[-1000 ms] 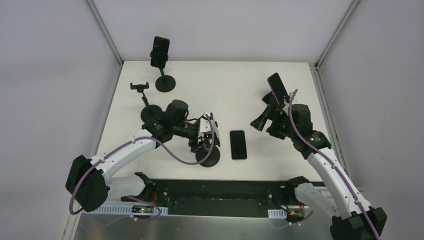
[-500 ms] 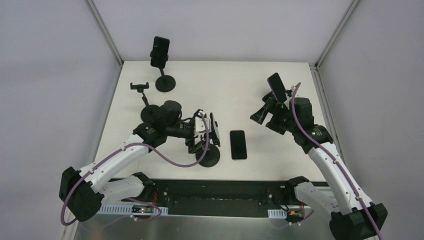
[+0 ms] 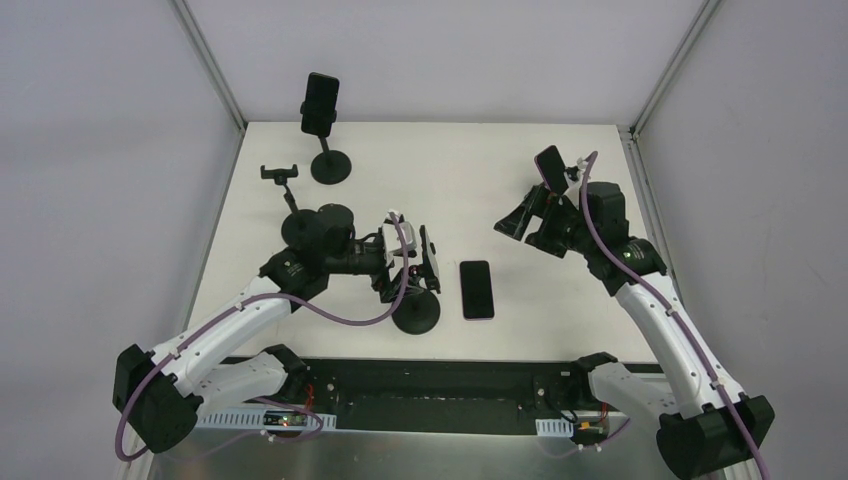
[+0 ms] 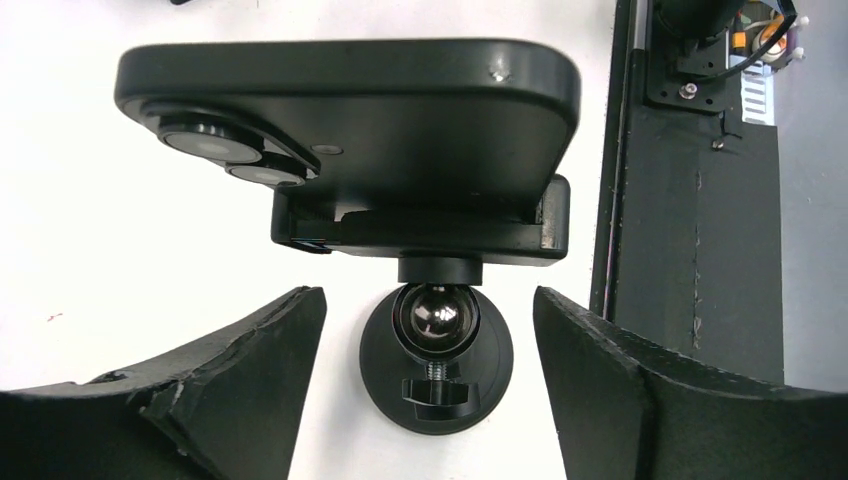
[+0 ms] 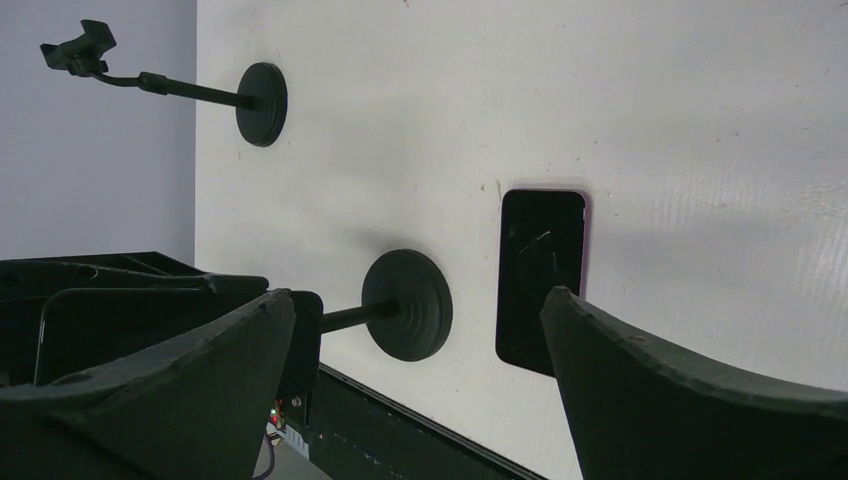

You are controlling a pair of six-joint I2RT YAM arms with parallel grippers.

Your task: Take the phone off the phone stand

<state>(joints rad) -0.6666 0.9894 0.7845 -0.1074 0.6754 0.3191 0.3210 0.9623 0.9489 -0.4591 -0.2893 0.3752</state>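
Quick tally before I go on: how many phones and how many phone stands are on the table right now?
Phones: 4 (back-left phone, near phone, right phone, flat phone)
Phone stands: 3 in view (back-left stand, empty stand, near stand); the right phone's support is hidden behind the right arm
Total: 7

A black phone (image 4: pixel 380 120) sits sideways on top of the phone stand (image 4: pixel 437 345), back showing. Its camera lenses (image 4: pixel 230 155) are up and left of the stand. The stand's clip (image 4: pixel 420 235) holds the phone from below, over a shiny ball (image 4: pixel 436 312) and a round foot (image 4: pixel 490 375). The left gripper (image 4: pixel 426 298) has its black fingers (image 4: pixel 230 370) wide apart, one each side of the stand, not touching it. A black rail (image 4: pixel 690 250) runs to the stand's right.
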